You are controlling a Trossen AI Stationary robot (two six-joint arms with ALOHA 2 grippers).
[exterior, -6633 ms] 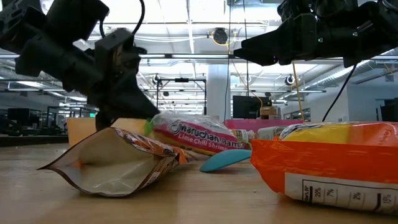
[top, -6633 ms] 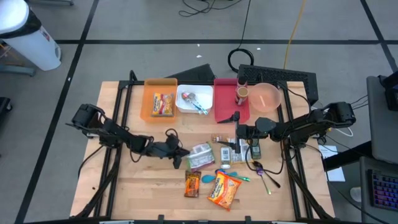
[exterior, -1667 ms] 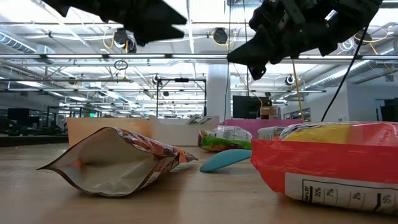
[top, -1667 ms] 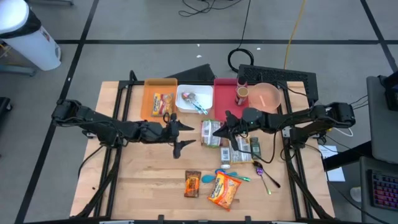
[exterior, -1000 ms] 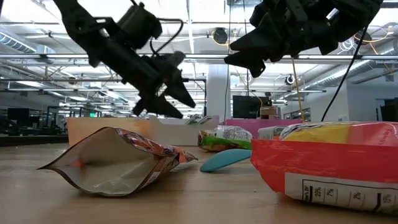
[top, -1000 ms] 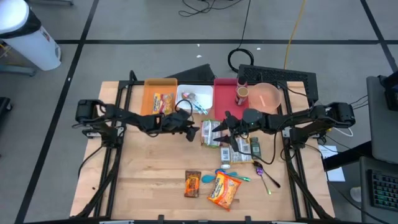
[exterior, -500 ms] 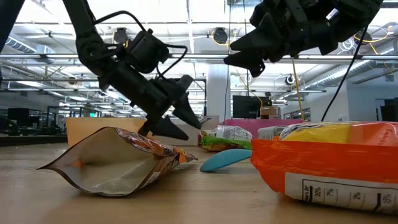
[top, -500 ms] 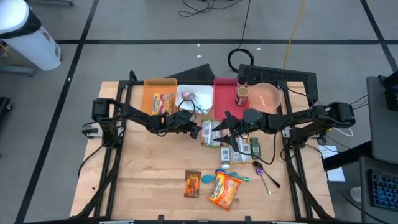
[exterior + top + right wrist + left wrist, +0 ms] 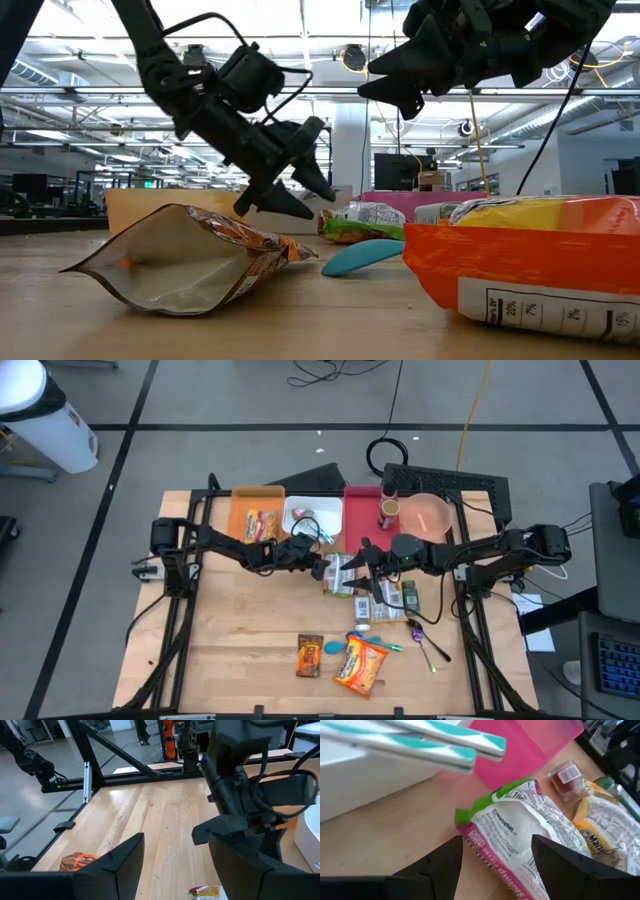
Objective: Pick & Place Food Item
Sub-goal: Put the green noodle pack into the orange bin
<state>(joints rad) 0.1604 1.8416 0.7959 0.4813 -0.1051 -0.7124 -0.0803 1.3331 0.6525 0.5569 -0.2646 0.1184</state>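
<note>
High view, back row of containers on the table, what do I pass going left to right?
orange bin → white bin → red tray → pink bowl

L gripper has swung across the table to the ramen pack — now just beside it, jaws apart. Pack itself got moved from mid-table toward the pink tray.

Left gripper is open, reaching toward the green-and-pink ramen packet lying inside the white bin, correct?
Not quite. The left gripper is open and reaching toward the ramen packet, but the left wrist view shows the packet on the bare wooden table, beside the white bin.
</note>
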